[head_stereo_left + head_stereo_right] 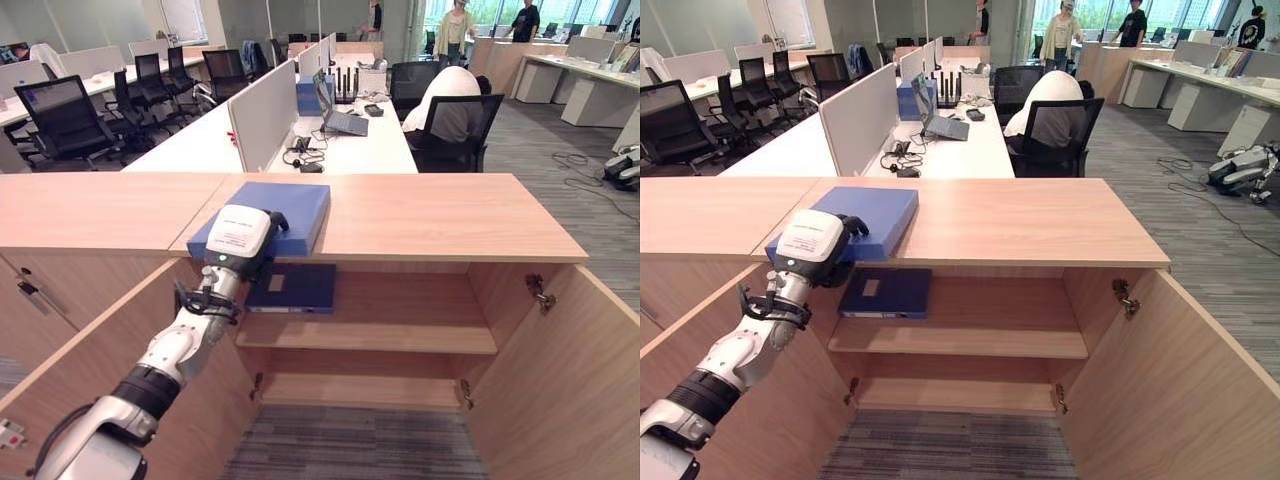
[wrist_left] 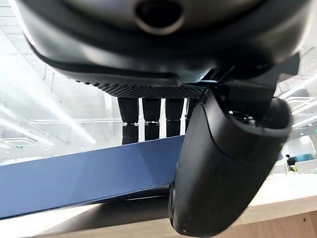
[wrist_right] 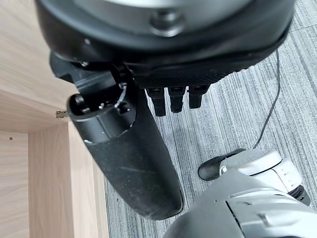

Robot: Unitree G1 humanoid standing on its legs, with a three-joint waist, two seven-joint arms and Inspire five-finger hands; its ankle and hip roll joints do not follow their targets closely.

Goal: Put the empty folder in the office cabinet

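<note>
On top of the light wooden office cabinet (image 1: 420, 215), at the near left part of its worktop, lies the flat blue empty folder (image 1: 275, 210), its near edge jutting a little over the front lip. The left robot hand (image 1: 240, 238) sits on that near edge; the left wrist view shows its fingers (image 2: 151, 119) straight across the blue cover and the thumb (image 2: 223, 163) below the edge, so it looks like a loose pinch rather than a firm clamp. The right robot hand (image 3: 148, 129) hangs over grey carpet, fingers relaxed, holding nothing. Both doors stand open, and a darker blue binder (image 1: 292, 288) already lies on the upper shelf (image 1: 400, 335). The folder could slip or tip off the lip if pulled with so shallow a hold, or catch on that binder going in. A white label on the robot hand carries print too small to read.
</note>
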